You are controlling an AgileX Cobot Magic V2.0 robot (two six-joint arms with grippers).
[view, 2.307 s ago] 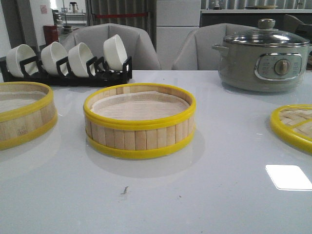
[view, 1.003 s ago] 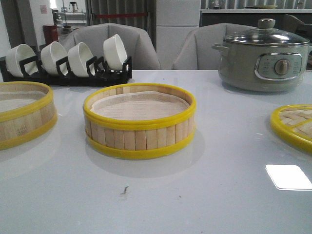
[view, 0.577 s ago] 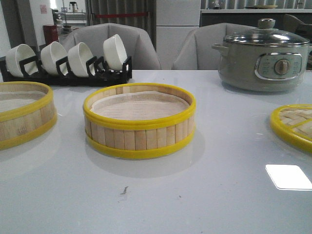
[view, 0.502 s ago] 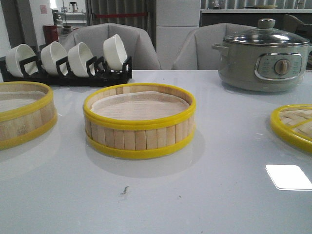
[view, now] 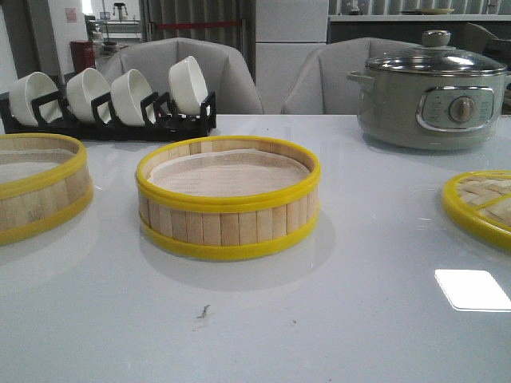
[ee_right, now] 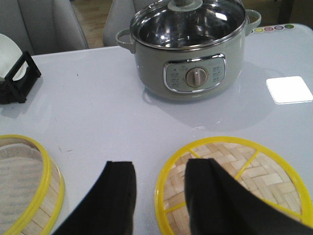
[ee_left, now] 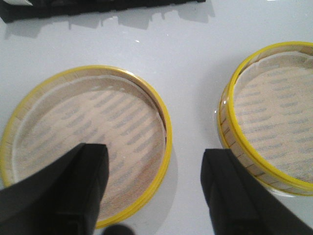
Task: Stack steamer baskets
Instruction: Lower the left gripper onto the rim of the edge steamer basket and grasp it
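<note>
Two steamer baskets with pale slat walls, yellow rims and white liners stand on the white table. One basket [view: 228, 195] is at the centre, the other basket [view: 36, 185] at the left edge, cut off. In the left wrist view the left basket [ee_left: 88, 142] and the centre basket [ee_left: 271, 115] lie side by side. My left gripper [ee_left: 154, 171] is open above them, one finger over the left basket, the other beside the centre basket's rim. My right gripper [ee_right: 159, 183] is open and empty above the woven lid's edge. Neither gripper shows in the front view.
A flat woven-bamboo lid [view: 483, 206] with yellow rim lies at the right, also in the right wrist view [ee_right: 234, 183]. A grey electric pot [view: 431, 92] stands at the back right. A black rack of white bowls [view: 108, 108] stands at the back left. Chairs are behind the table.
</note>
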